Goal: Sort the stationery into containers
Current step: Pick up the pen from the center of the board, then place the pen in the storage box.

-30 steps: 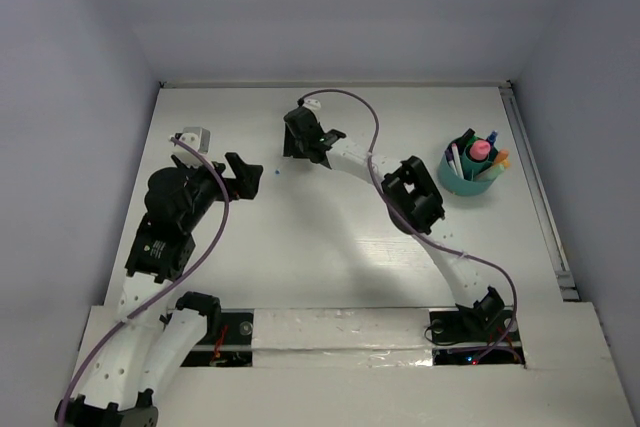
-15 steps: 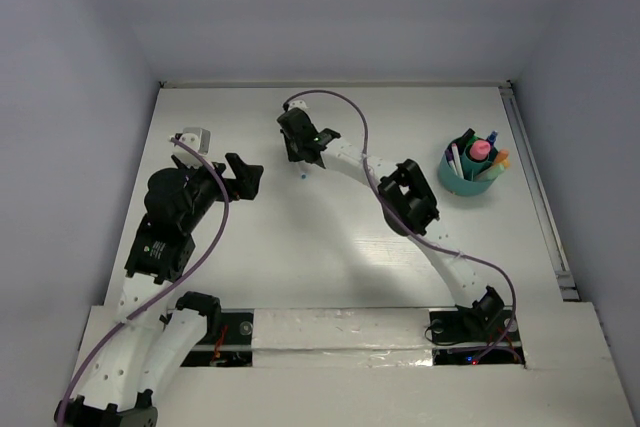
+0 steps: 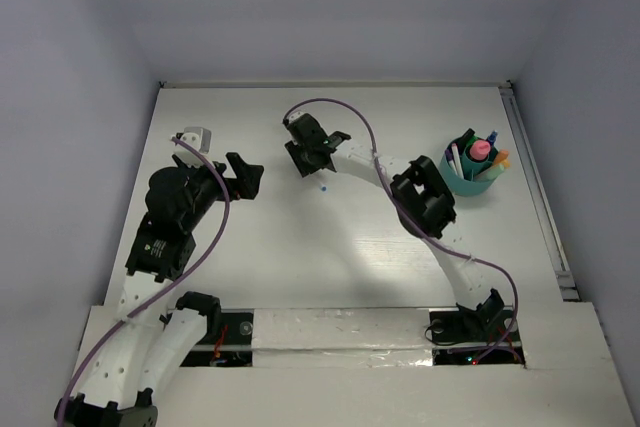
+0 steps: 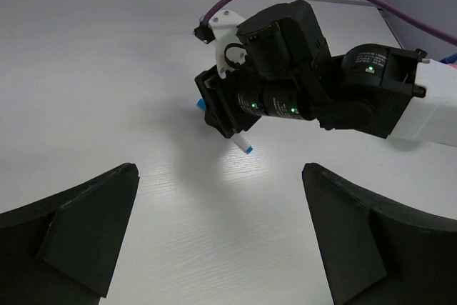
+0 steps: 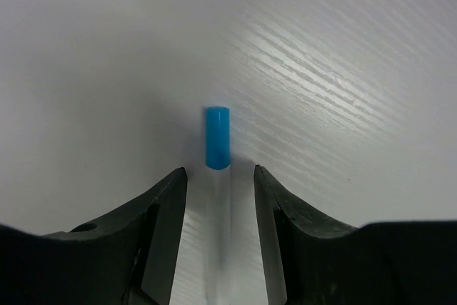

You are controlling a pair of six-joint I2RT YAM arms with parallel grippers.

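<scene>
My right gripper (image 3: 315, 162) is near the table's middle back, partly open around a thin white marker with a blue cap (image 3: 322, 187). In the right wrist view the marker (image 5: 217, 137) runs lengthwise between the two fingers, its cap sticking out past my right gripper's tips (image 5: 220, 173). The left wrist view shows the same marker (image 4: 246, 148) lying on the table under that gripper (image 4: 230, 128). My left gripper (image 3: 250, 175) is open and empty at the left, also in its own view (image 4: 220, 169). The round teal holder (image 3: 450, 179) stands at the right, holding several markers and a pink-topped piece (image 3: 480, 150).
A small grey-white mount sits at the far left on the left arm. A metal rail (image 3: 532, 182) runs along the table's right edge. Walls close the table at the back and sides. The right arm's purple cable arches over the back middle.
My right gripper has turned and shifted a little right and toward me. The marker's blue cap swung from its left to below it. The left arm has barely moved.
</scene>
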